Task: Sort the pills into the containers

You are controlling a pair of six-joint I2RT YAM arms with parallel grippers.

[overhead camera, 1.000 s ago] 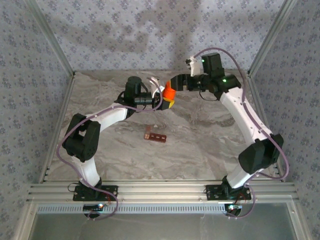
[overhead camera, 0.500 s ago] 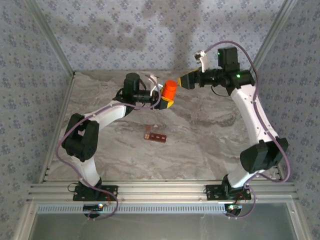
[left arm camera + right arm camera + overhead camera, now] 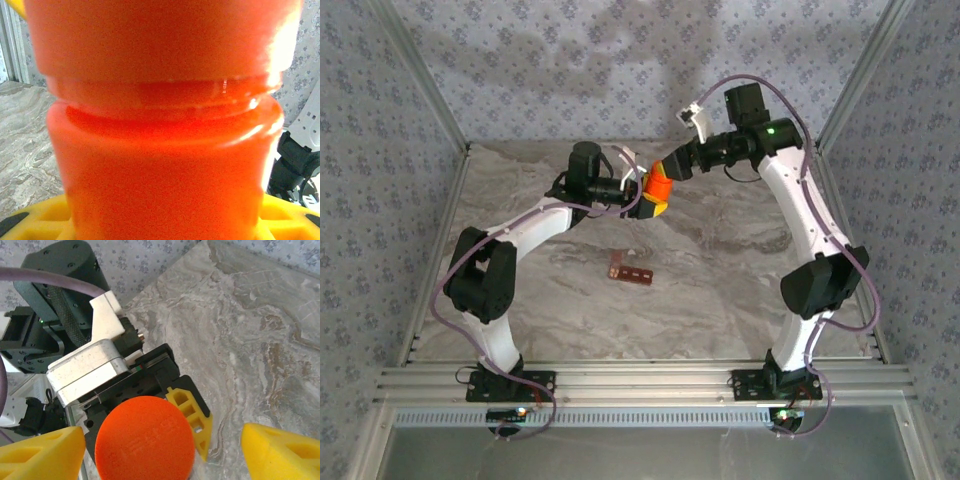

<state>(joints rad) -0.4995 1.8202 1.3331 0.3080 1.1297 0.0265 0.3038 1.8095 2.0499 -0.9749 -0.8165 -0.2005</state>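
The containers (image 3: 631,271) lie lengthwise left to right, unmoved. Left pincer (image 3: 656,203) grips the orange bottle (image 3: 658,184); the open right pincer (image 3: 668,170) has come back beside it.

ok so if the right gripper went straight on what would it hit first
The bottle cap: it sits dead ahead between the right gripper's open fingers, the bottle held in the left gripper. The gap left is hard to judge.

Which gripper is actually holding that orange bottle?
The left gripper: it clamps the orange bottle, while the right gripper hangs open over the cap.
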